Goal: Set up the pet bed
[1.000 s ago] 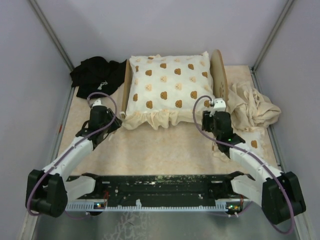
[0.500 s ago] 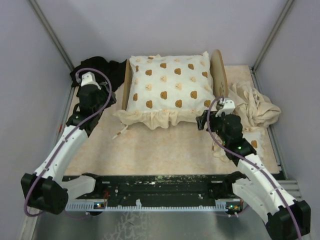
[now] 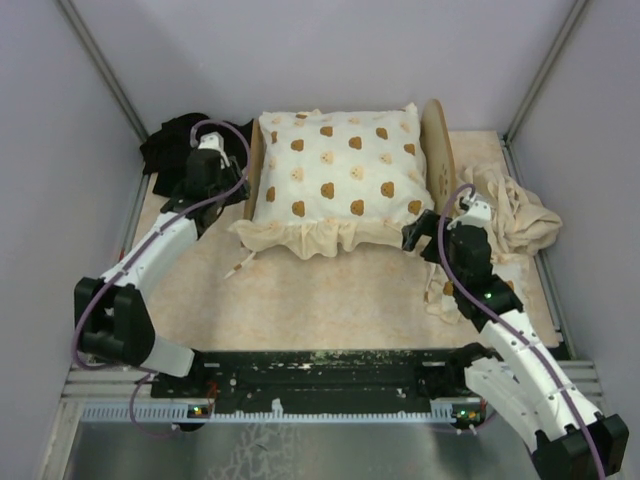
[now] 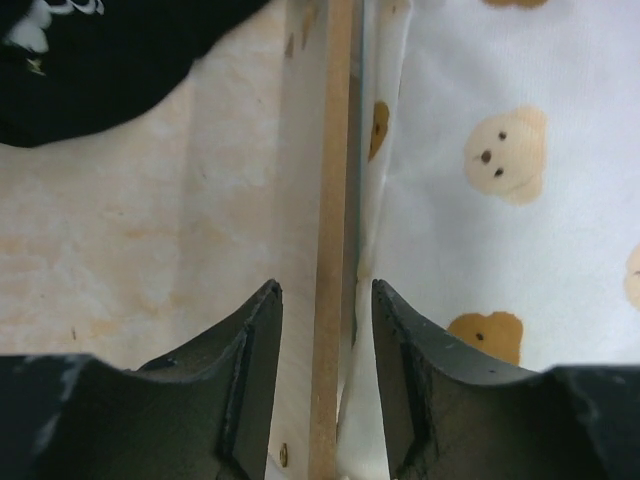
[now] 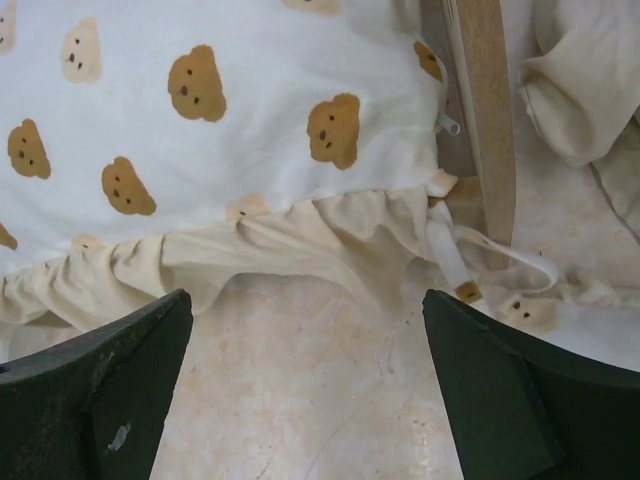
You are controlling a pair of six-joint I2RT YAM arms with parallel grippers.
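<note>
The pet bed [image 3: 437,150] stands at the back centre of the table [image 3: 330,300], its rounded wooden headboard upright on the right. A lower wooden end board [image 4: 330,200] is at its left. A cream frilled cushion [image 3: 340,165] with brown bear prints lies across the frame and hides whatever is under it. Its frill hangs over the near edge.

The left gripper [image 4: 325,290] is at the bed's left end board, and its fingers [image 4: 255,340] are above the thin top edge of that board. The jaws are partly open. The wood is below them, so no grip is seen.

The right gripper [image 5: 306,300] hovers near the bed's front right corner, above the cushion frill and the bare table. Its jaws are spread wide and nothing is between them.

A black cloth [image 3: 175,145] lies bunched at the back left, just beside the left arm's wrist. A crumpled beige cloth [image 3: 505,210] lies to the right of the headboard. A white tie [image 5: 455,265] trails on the table by the foot of the headboard.
</note>
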